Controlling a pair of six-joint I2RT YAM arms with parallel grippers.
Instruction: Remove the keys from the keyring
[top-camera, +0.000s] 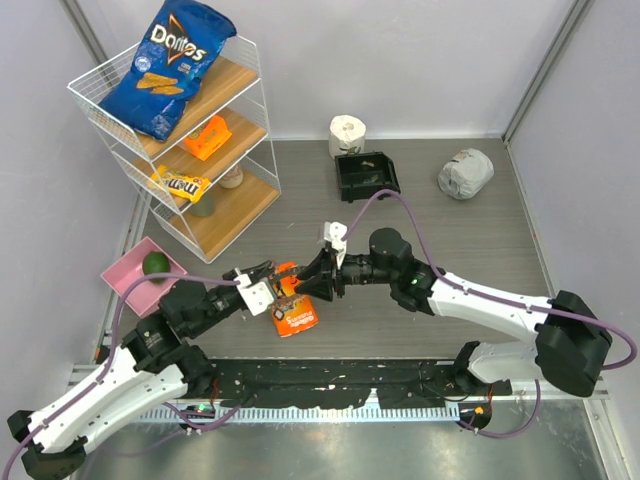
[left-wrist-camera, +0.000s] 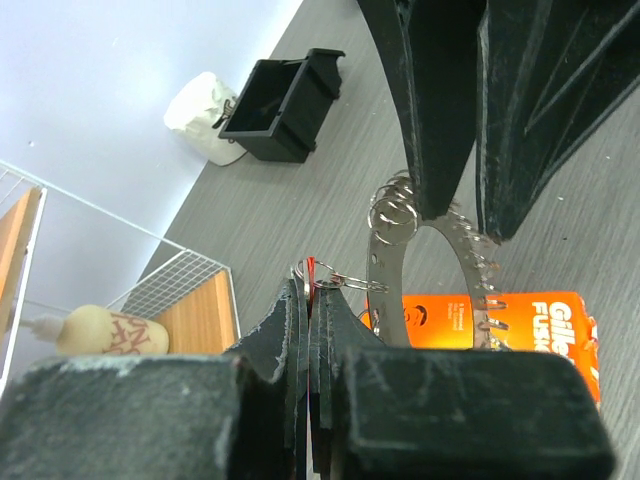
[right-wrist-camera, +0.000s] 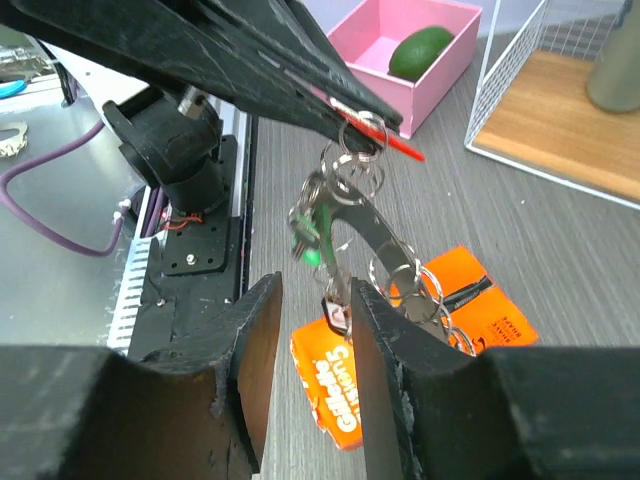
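Observation:
The keyring (left-wrist-camera: 381, 268), a flat silvery band with small split rings along it, hangs in the air above the table. My left gripper (left-wrist-camera: 308, 285) is shut on a red-headed key (right-wrist-camera: 402, 149) joined to the ring by a small loop. In the right wrist view the keyring (right-wrist-camera: 378, 232) dangles from the left fingers. A green-headed key (right-wrist-camera: 312, 243) and a dark key (right-wrist-camera: 336, 316) hang from it. My right gripper (right-wrist-camera: 316, 292) is open, with the dark key between its fingers close to the right one. In the top view both grippers (top-camera: 292, 285) meet at the table's middle.
An orange Gillette pack (top-camera: 294, 314) lies under the grippers. A pink tray (top-camera: 122, 280) with a green avocado sits at the left, beside a wire shelf (top-camera: 250, 110) of snacks. A black box (top-camera: 366, 176), a toilet roll (top-camera: 347, 134) and a grey crumpled lump (top-camera: 465, 173) stand at the back.

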